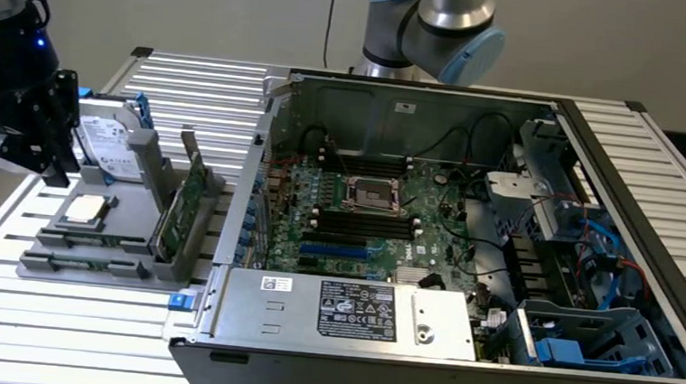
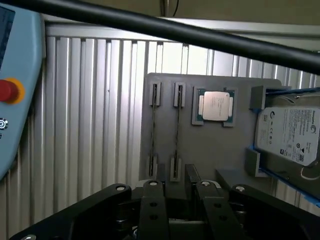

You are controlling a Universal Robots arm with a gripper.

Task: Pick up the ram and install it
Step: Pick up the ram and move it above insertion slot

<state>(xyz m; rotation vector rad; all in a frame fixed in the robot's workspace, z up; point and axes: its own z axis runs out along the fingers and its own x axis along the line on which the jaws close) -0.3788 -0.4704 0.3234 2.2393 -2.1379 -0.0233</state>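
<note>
Table (image 1: 20,314): ribbed bare aluminium, satin sheen.
Tray (image 2: 215,145): grey plastic, matt.
CPU (image 2: 216,106): metal lid, dull silver.
Drive (image 2: 287,135): silver metal, glossy white label (image 2: 280,125), blue plastic rails (image 2: 280,91).
Case (image 1: 434,103): grey sheet metal, dull.
Board (image 1: 366,216): green PCB, semi-gloss.
PSU (image 1: 262,309): bare metal, paper sticker (image 1: 359,306).
Gripper (image 2: 180,197): black, matt.
Cable (image 2: 175,32): black, smooth, slight sheen.

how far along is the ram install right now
Done: nothing looks finished; whether a stick sits in the motherboard's black slots cannot be told. In hand: the gripper hangs open and empty over the gray holder tray, near two thin dark strips in its narrow holders, possibly the ram edge-on. Left: the pick-up and the seating in a slot.
</note>
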